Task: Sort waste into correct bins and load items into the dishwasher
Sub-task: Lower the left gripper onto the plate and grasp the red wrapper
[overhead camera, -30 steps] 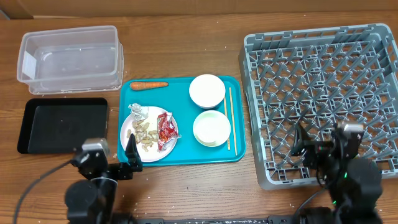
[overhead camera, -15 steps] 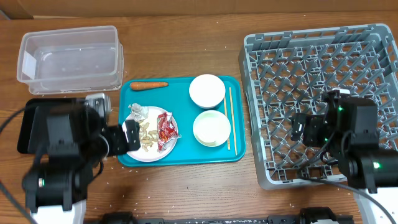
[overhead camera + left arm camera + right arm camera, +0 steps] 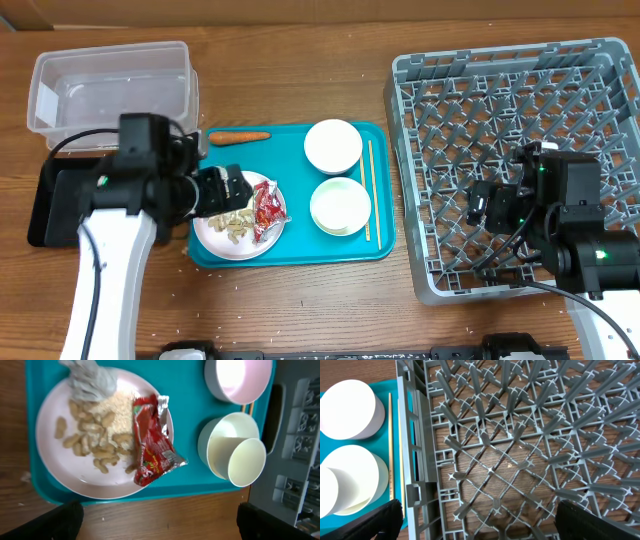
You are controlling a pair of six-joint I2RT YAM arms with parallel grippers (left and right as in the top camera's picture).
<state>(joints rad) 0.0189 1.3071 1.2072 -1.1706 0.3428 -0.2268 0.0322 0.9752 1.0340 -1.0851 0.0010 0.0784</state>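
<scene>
Status: nothing sorted or loaded yet, judging by how things lie. The clear tub [image 3: 45, 100] at the far left of the tabletop holds nothing, the black tray [image 3: 55, 205] in front of it shows nothing on the part the left arm leaves visible, and the grey rack [image 3: 520, 110] on the right is bare down to its lattice. All the work sits on the teal tray [image 3: 290, 150] between them. The white plate [image 3: 50, 472] carries the red wrapper [image 3: 152, 440], a silver foil ball [image 3: 90, 382], peanut shells [image 3: 95, 445] and whitish crumbs [image 3: 117, 407]. Beside it are a pink bowl [image 3: 237, 377], a white bowl [image 3: 215, 442] with a cup [image 3: 247, 462] lying in it, the chopsticks [image 3: 369, 190] along the tray's right edge, and a carrot [image 3: 238, 137] at its far left corner. The left pincer [image 3: 162, 522] hangs over the plate, released, fingers spread wide, gripping nothing. The right pincer [image 3: 485, 522] hovers over the rack's near-left part, likewise spread and empty. Remaining: every piece of waste into its bin, then plate, bowls, cup and chopsticks into the rack. Likely first step, from the left arm's position: picking waste off the plate.
</scene>
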